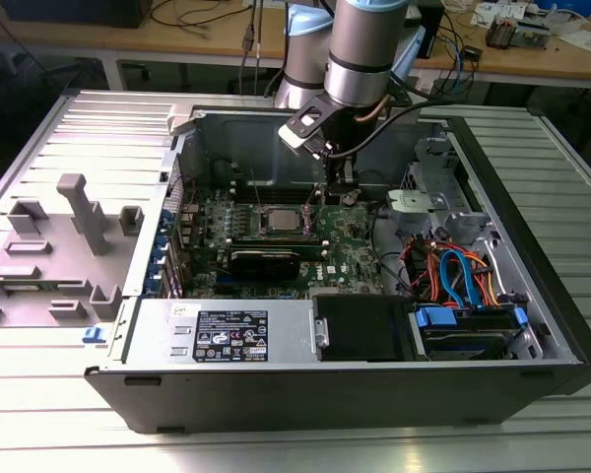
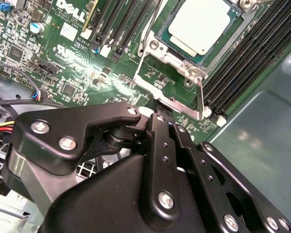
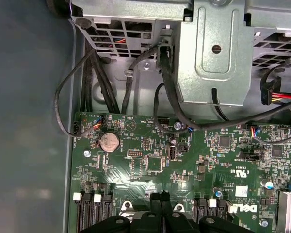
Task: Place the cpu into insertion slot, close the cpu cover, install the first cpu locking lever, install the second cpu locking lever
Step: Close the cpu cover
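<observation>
Silver-grey cpu seated flat in insertion slot, on green board between black memory slots. Reads as cpu cover still open: thin silver frame standing raised at the side of the socket, chip lying uncovered. Silver wire levers standing up at the socket's sides, not hooked under their catches.

Pincer closed, tips pressed together in both wrist views, nothing seen between them. Parked just beside the frame's corner, near the lever's bend; cannot tell if touching. In exterior view, hanging low inside the open case, over the board, just to the exterior view's right of the socket.

Judging by layout: chip done, cover still to be closed, lever work after that.

Risks from here:
- Slipping off the thin round wire, then gouging small parts on the board right next to it.
- Letting go before the hook catches, so spring-back and cover lifting.
- Pressing off-axis: bent lever, or load on the frame and socket pins under the chip.
- Clipping the white memory slot latches close to the tips.
</observation>
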Motion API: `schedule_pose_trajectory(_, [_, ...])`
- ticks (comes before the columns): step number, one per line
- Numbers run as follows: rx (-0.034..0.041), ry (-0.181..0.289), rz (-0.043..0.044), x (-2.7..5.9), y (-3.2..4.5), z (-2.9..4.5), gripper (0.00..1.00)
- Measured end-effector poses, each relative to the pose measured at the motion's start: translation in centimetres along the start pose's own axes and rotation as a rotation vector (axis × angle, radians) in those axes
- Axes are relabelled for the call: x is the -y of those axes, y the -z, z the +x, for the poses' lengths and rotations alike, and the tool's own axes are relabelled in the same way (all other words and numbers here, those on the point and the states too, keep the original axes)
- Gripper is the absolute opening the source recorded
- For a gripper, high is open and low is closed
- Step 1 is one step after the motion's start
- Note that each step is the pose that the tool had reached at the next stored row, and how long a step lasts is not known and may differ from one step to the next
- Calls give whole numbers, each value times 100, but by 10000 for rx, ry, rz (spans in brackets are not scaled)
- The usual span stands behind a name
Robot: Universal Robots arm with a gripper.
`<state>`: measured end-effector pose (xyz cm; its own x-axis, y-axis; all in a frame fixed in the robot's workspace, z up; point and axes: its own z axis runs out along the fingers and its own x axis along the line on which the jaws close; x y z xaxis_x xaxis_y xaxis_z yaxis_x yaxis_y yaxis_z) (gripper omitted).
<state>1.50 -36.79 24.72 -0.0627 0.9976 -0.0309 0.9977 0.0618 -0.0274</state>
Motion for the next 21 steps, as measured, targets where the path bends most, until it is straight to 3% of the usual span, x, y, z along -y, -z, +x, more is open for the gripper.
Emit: schedule_pose_trajectory(21, [1,-1,0,99,-3,6,11])
